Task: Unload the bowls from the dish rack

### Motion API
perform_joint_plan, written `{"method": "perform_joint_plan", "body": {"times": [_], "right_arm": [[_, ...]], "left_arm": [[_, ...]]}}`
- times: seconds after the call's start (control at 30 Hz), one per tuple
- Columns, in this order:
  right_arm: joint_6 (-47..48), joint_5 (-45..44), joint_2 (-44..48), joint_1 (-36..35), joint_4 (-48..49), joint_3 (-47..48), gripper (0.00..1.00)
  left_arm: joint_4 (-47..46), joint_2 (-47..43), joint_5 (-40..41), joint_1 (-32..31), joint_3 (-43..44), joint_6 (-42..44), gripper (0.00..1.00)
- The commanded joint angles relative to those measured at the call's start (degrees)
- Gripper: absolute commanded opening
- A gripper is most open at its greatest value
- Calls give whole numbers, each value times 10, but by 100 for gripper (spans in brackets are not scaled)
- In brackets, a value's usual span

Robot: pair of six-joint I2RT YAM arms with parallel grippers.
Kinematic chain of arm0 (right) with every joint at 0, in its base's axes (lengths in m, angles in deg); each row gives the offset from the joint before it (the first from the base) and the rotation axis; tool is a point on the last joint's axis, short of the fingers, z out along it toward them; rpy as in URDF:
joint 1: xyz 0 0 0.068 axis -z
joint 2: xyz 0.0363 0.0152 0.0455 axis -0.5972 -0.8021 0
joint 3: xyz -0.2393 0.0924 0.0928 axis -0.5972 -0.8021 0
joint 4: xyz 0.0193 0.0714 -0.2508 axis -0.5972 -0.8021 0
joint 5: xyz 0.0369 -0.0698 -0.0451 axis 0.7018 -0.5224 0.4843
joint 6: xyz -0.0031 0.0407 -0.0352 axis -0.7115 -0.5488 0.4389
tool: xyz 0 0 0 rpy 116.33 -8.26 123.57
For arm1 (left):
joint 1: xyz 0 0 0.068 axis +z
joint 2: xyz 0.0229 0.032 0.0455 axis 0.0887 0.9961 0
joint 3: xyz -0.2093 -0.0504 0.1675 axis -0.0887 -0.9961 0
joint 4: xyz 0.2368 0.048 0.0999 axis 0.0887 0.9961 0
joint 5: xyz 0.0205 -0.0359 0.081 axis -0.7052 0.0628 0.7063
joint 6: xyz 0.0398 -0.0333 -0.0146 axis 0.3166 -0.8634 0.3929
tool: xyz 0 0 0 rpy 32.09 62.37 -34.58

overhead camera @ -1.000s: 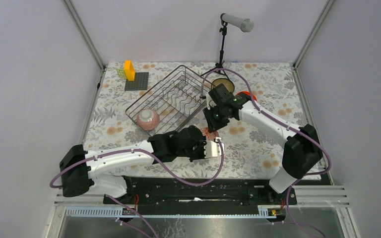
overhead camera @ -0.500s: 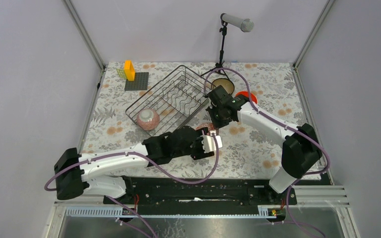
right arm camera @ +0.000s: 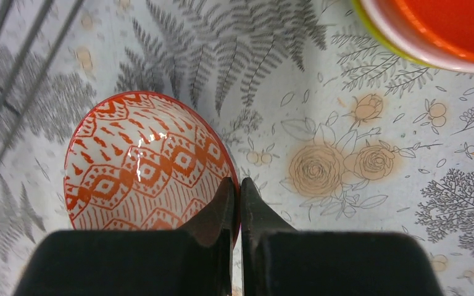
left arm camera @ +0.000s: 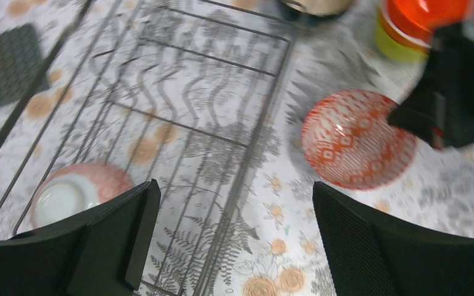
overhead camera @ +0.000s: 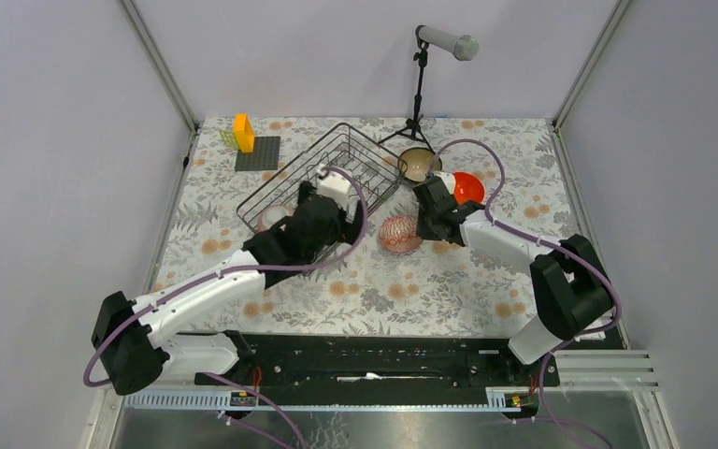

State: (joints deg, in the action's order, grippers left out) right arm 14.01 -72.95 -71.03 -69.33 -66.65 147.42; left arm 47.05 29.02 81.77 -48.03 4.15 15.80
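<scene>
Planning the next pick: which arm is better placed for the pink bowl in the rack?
Left. The left gripper hangs open over the dish rack by the pink bowl; the right gripper grips the red patterned bowl.

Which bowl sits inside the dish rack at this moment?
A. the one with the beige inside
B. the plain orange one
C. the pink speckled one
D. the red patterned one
C: the pink speckled bowl lies within the wires of the dish rack, while the red patterned bowl is held by the right gripper and the orange bowl and the beige-inside bowl stand on the table, all outside it.
</scene>
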Motion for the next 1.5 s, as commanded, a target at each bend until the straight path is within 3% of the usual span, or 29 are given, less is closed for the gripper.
{"method": "perform_joint_plan", "body": {"times": [0.0, 0.17, 0.3, 0.33, 0.37, 0.4, 0.43, 0.73, 0.97, 1.03, 1.1, 1.2, 1.47], "right_arm": [[-117, -94, 43, 0, 114, -27, 0], [-174, -150, 40, 10, 136, -50, 0], [-205, -180, 38, 22, 138, -59, 5], [-206, -184, 37, 23, 139, -60, 15], [-205, -186, 36, 24, 135, -56, 36], [-200, -187, 35, 25, 128, -53, 52], [-194, -186, 36, 25, 124, -49, 55], [-91, -155, 115, 25, 131, -61, 60], [11, 47, 140, 24, 153, -22, 65], [15, 120, 127, 18, 157, 5, 66], [18, 178, 104, -2, 161, 38, 74], [31, 180, 54, -52, 153, 100, 87], [5, 190, -117, -127, 166, 258, 85]], "left_arm": [[45, -24, 45, 53, 28, -124, 99], [37, -61, 86, 70, 0, -164, 99], [40, -77, 59, 99, -7, -190, 99], [40, -80, 58, 100, -8, -190, 99], [39, -82, 58, 101, -10, -187, 99], [36, -84, 62, 101, -12, -187, 99], [35, -86, 68, 102, -15, -187, 99], [40, -97, 84, 115, -22, -206, 99], [66, -110, 118, 150, -19, -246, 99], [71, -119, 127, 164, -21, -258, 99], [77, -129, 134, 178, -23, -276, 99], [95, -139, 143, 203, -24, -310, 99], [160, -186, 198, 251, -48, -394, 99]]}}
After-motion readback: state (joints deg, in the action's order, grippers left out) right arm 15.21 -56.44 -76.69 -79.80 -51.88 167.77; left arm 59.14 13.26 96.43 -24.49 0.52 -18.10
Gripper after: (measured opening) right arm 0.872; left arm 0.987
